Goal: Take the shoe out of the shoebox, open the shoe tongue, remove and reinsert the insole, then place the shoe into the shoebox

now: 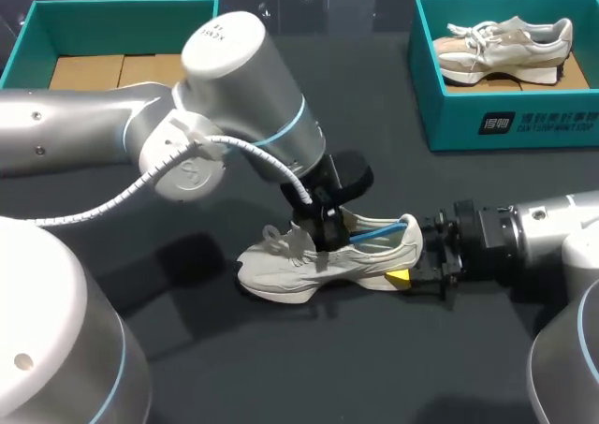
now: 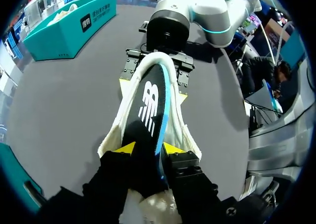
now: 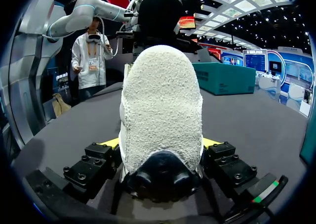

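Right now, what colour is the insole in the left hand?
The insole is black, white logo, blue edge; best in left wrist view.

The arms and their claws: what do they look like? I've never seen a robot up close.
The left arm and right arm are thick, rounded silver-grey tubes with smooth white joint caps and thin light-blue rings. A white coiled cable runs along the left wrist. The left claw and right claw are blocky and black, studded with bolts, each with two fingers tipped bright yellow.

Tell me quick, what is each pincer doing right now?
Left pincer: closed on the insole.
Right pincer: closed on the shoe at its heel.
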`<state>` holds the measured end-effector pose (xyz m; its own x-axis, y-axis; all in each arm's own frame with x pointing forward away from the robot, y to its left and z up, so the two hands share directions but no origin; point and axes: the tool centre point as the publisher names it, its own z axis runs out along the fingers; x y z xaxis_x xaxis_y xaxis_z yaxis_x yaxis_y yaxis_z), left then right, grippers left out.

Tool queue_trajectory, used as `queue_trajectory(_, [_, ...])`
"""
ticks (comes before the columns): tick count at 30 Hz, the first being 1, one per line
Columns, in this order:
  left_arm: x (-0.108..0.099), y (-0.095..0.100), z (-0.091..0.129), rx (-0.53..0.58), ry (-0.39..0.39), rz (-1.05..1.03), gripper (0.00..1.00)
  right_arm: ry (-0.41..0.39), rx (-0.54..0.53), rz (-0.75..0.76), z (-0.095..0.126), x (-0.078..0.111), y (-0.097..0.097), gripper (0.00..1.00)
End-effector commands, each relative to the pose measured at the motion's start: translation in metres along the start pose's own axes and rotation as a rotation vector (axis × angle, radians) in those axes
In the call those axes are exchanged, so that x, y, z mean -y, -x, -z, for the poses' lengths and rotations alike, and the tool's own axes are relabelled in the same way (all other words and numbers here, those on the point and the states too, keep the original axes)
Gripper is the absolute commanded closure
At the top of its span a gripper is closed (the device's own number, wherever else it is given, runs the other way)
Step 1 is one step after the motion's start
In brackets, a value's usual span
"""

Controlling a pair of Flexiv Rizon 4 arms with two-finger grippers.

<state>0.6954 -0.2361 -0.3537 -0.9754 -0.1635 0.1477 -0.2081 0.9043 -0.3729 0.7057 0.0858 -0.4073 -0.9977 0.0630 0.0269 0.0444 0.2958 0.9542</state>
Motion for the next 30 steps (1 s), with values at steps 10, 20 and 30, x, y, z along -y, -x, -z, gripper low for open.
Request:
queue_trajectory(10, [0.021,0.009,-0.018,0.050,0.103,-0.065,0.64,-0.003,0.001,0.000,-0.002,0.000,-0.001,1.00])
queue_trajectory(20, [0.014,0.009,-0.016,0.066,0.094,-0.069,1.00,-0.003,0.001,0.000,-0.002,0.000,-0.001,1.00])
queue_trajectory(30, [-0.006,0.012,-0.008,0.064,0.065,-0.025,1.00,-0.003,0.001,0.000,-0.002,0.000,-0.001,1.00])
